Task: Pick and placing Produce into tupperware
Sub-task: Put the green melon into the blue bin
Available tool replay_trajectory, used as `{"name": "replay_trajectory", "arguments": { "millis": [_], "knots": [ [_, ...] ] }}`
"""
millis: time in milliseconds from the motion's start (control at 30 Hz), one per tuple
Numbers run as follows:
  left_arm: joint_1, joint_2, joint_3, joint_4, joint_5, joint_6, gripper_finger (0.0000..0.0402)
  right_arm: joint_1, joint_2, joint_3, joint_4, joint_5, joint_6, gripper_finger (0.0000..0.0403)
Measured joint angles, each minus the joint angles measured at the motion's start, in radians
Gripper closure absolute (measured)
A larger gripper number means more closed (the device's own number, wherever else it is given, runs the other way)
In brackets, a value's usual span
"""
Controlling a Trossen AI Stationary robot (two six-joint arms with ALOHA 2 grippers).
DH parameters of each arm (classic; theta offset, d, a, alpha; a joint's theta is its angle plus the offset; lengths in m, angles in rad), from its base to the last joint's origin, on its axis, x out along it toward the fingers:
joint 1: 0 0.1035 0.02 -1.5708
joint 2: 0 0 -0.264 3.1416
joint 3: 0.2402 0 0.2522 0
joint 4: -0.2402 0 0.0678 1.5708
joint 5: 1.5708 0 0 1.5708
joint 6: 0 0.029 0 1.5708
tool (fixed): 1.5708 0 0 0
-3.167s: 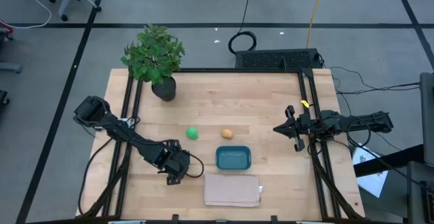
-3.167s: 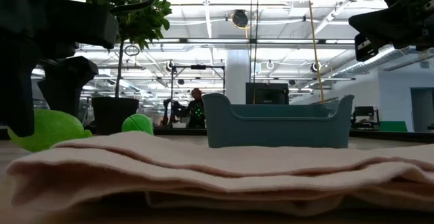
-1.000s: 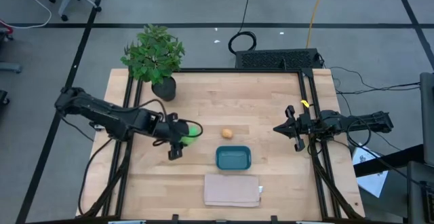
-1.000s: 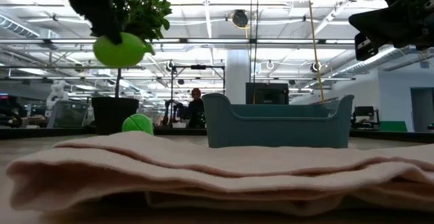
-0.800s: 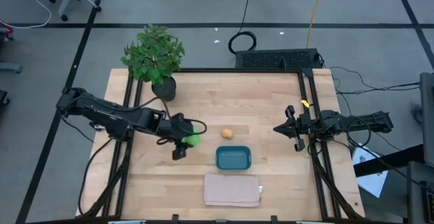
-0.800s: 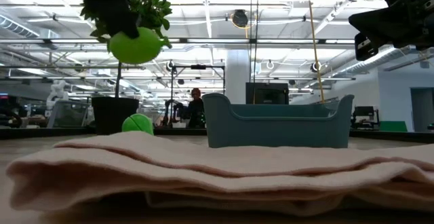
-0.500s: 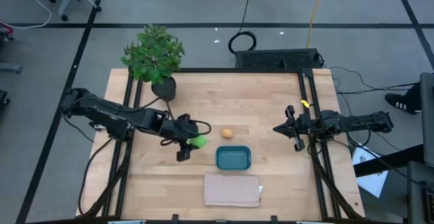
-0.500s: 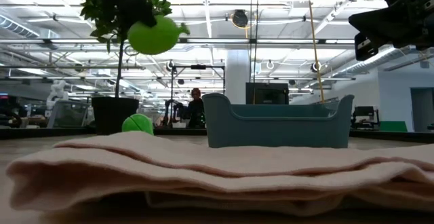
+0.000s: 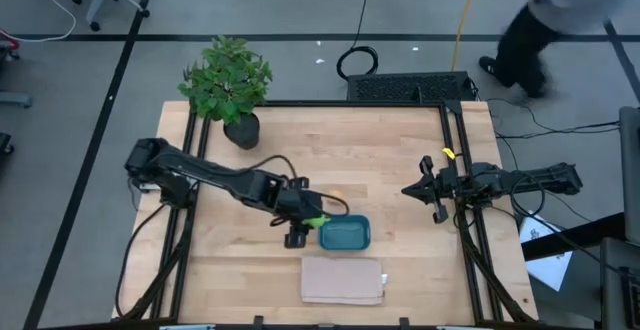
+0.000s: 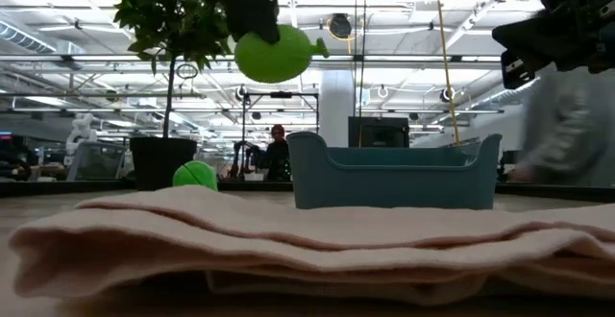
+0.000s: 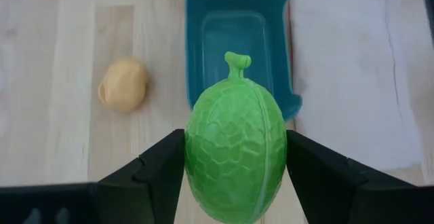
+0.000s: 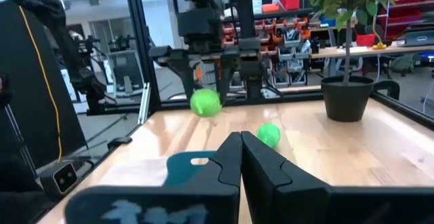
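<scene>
My left gripper (image 9: 312, 220) is shut on a lime-green produce piece (image 11: 234, 157), which hangs above the table just left of the teal tupperware (image 9: 345, 234). In the low view this piece (image 10: 273, 55) floats higher than the tupperware (image 10: 394, 175). An orange-tan piece (image 11: 123, 85) rests on the wood beside the tupperware's far left corner. A bright green ball (image 10: 195, 175) lies on the table; in the high view my left arm hides it. At the table's right edge my right gripper (image 9: 410, 190) waits shut and level, touching nothing. My left gripper pinches the lime-green piece by its two opposite sides (image 11: 195, 157) at its widest part, between the two fingers (image 11: 159, 164). The fingers slant down from the table's left. The piece is lifted clear of the table, its stem end (image 11: 236, 61) pointing away from the gripper.
A potted plant (image 9: 228, 82) stands at the far left corner. A beige folded cloth (image 9: 343, 280) lies near the front edge, just before the tupperware. A person (image 9: 555, 10) walks on the floor beyond the table's far right corner.
My left gripper has carried the lime-green piece toward the table's right and a little toward the near edge, up to the tupperware's left side. It has rolled slightly, and the piece has been lifted. A person has walked into view beyond the far right corner.
</scene>
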Motion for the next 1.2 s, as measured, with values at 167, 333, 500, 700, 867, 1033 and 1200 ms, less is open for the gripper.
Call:
{"name": "replay_trajectory", "arguments": {
  "millis": [167,333,500,700,867,1033,1200],
  "knots": [
    [0.000,0.083,0.112,-0.050,-0.059,-0.005,0.0172,0.000,0.003,0.000,0.002,0.001,0.000,0.0403],
    [0.001,0.159,0.201,-0.102,-0.097,0.016,0.0172,0.000,0.006,0.000,0.001,0.001,0.000,0.0403],
    [-0.001,0.240,0.293,-0.134,-0.136,-0.007,0.0172,0.000,0.011,0.000,0.003,0.001,0.000,0.0403],
    [-0.024,0.328,0.428,-0.212,-0.183,-0.018,0.0172,0.000,0.012,0.000,0.002,0.001,0.000,0.0403],
    [-0.056,0.356,0.486,-0.252,-0.212,-0.034,0.0172,0.000,0.012,0.000,0.002,0.002,0.000,0.0403],
    [-0.084,0.357,0.486,-0.254,-0.229,-0.059,0.0172,0.000,0.012,0.000,0.003,0.002,0.000,0.0403],
    [-0.110,0.373,0.488,-0.223,-0.255,-0.059,0.0172,0.000,0.012,0.000,0.003,0.002,0.000,0.0403]
  ]
}}
